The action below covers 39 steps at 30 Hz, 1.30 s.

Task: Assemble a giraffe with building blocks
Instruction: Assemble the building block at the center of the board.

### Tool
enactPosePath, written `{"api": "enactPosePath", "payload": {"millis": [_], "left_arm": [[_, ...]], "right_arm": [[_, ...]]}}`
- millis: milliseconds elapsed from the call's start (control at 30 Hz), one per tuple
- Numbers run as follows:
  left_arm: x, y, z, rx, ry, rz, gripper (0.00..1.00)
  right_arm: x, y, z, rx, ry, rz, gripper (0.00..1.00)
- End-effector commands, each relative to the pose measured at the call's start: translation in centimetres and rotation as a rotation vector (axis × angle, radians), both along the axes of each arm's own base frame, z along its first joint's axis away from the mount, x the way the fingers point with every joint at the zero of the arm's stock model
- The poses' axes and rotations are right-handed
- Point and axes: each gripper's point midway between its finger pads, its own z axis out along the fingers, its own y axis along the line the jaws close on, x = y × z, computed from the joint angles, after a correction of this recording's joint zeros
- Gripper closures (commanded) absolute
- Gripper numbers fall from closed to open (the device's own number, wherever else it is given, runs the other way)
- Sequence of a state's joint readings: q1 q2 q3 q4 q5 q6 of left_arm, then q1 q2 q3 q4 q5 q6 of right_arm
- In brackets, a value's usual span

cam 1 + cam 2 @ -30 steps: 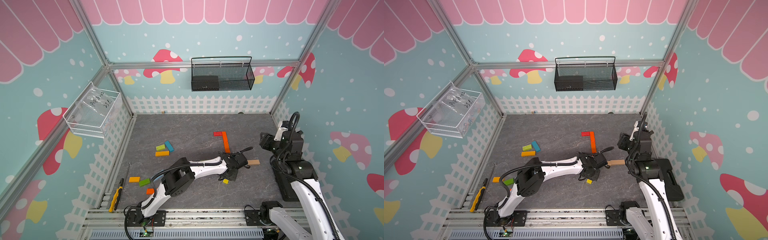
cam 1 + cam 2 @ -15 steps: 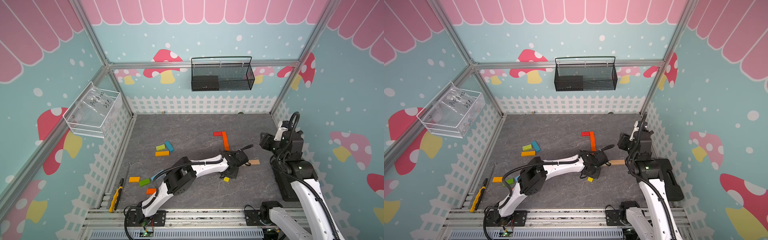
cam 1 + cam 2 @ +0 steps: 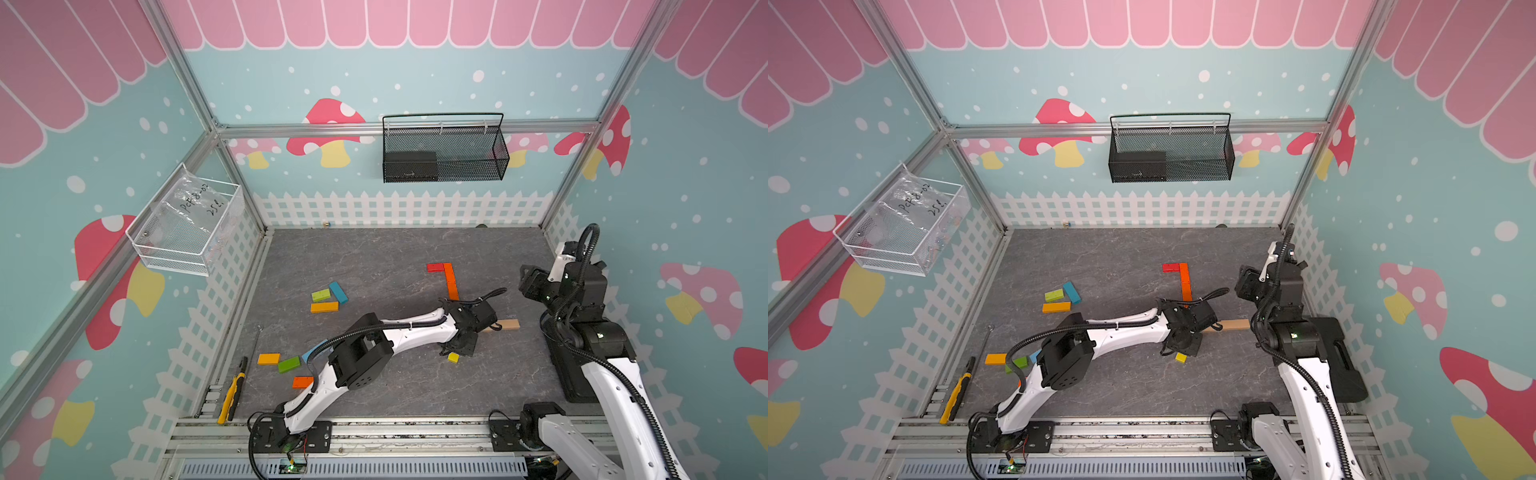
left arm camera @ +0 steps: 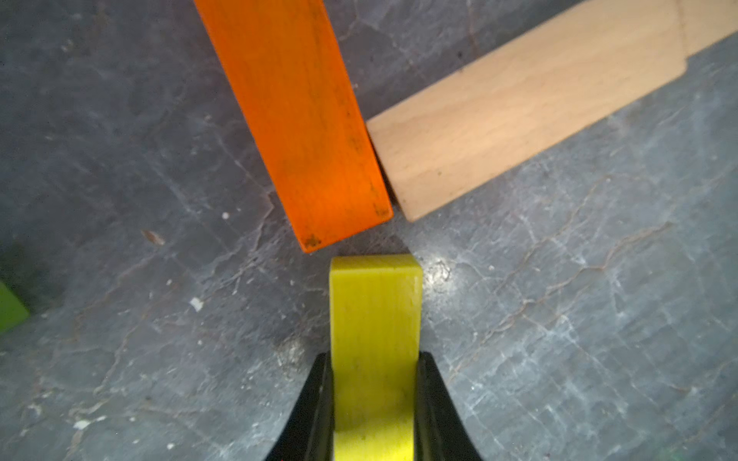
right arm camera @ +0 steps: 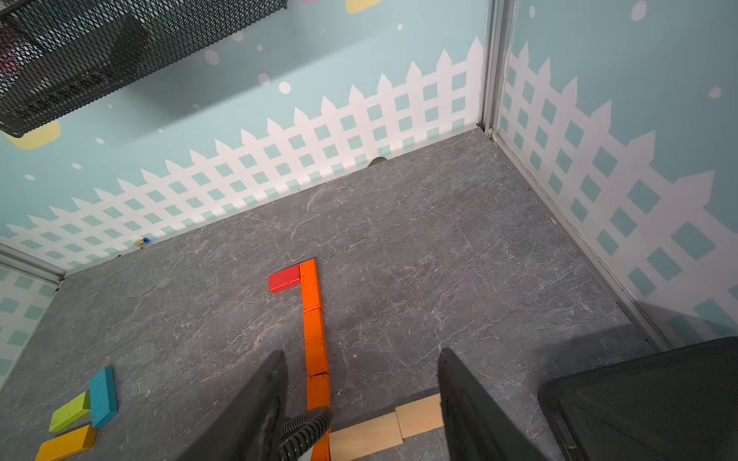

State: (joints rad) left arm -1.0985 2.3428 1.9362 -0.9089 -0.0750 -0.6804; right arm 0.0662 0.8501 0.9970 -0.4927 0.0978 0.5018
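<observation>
Front spares: a flat orange wooden block [image 3: 269, 358] and a lime-green wooden block [image 3: 289, 364] lie on the grey marbled worktop [image 3: 415, 395] near the left arm's base, well apart from the build.
Left gripper: the left gripper [image 4: 374, 355] sits low over the worktop. Its black fingers [image 4: 315, 399] are clamped on the long sides of a small yellow wooden block [image 4: 375, 311].
Yellow block position: its free end points at the corner of a flat orange wooden bar [image 4: 295, 119], just short of it, with a thin gap showing. I cannot tell whether the block rests on the worktop.
Joint: the near end of the orange bar touches the end of a plain tan wooden bar [image 4: 519, 111] at an angle.
Step in hand (judgement): setting the yellow block as a front leg under the neck-body joint.
Doing it well: keep the block flat and ease it forward until it just meets the joint. Part the fingers only once it is seated, then back off along the block's own axis.
Risk: both bars look loose, so a firm push would probably skew the joint.
Neck and head: the line of orange blocks [image 5: 313, 339] runs away to a red wooden block [image 5: 284, 278], which touches the side of its far end.
Right gripper: the right gripper [image 5: 361, 353] is raised at the right side. Its fingers [image 5: 255, 399] are parted with nothing between them, and it is best kept clear of the build.
</observation>
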Motion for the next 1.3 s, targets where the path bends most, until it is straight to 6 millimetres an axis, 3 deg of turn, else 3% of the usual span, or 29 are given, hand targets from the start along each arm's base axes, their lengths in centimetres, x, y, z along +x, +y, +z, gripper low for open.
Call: {"api": "enactPosePath", "payload": {"millis": [0, 633, 1267], "left_arm": [[0.51, 0.41, -1.24, 0.031, 0.013, 0.02, 0.9], [1.06, 0.35, -1.56, 0.027, 0.018, 0.031, 0.87], [1.47, 0.19, -1.06, 0.015, 0.011, 0.032, 0.75]], "right_arm": [[0.09, -0.32, 0.71, -0.018, -0.025, -0.01, 0.38], [0.23, -0.3, 0.33, -0.015, -0.017, -0.01, 0.38], [0.48, 0.07, 0.44, 0.003, -0.022, 0.006, 0.38]]}}
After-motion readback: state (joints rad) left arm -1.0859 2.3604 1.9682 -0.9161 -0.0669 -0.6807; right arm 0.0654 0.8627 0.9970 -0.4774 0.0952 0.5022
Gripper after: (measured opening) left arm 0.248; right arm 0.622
